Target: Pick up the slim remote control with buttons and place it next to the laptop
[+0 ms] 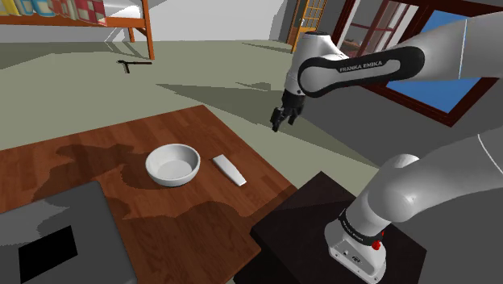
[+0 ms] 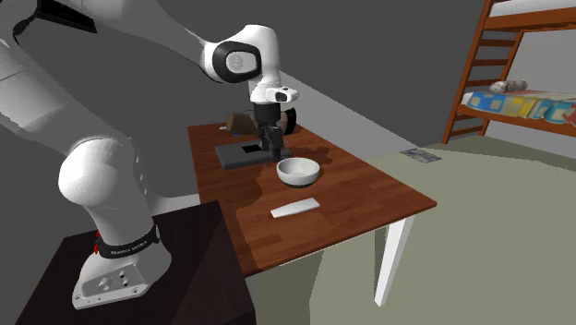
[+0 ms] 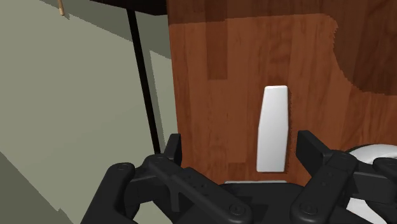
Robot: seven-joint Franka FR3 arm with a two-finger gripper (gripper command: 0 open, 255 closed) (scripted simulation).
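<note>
While the gripper (image 1: pixel 279 121) hangs in the air well above the wooden tabletop (image 1: pixel 193 234), its two black fingers (image 3: pixel 173 150) stand far apart, the claw wide open. The remote (image 1: pixel 229 169), a slim bar drawn plain white, lies flat near the short edge of the tabletop that is farthest from the laptop (image 1: pixel 68 214), roughly midway along that edge. In the wrist view it lies beneath the open claw, closer to one finger than the other and touched by neither. Its long axis runs parallel to the table's edge, past which grey-green floor (image 3: pixel 76 114) shows. A white bowl (image 1: pixel 172 164) sits just beside the remote but apart from it, on the side toward the laptop. The grey laptop lies at the opposite end of the tabletop, well apart from the remote, with the bowl between them. The white arm (image 1: pixel 363 68) reaches out from the dark stand (image 1: pixel 318 214), which sits beside the tabletop's long edge.
</note>
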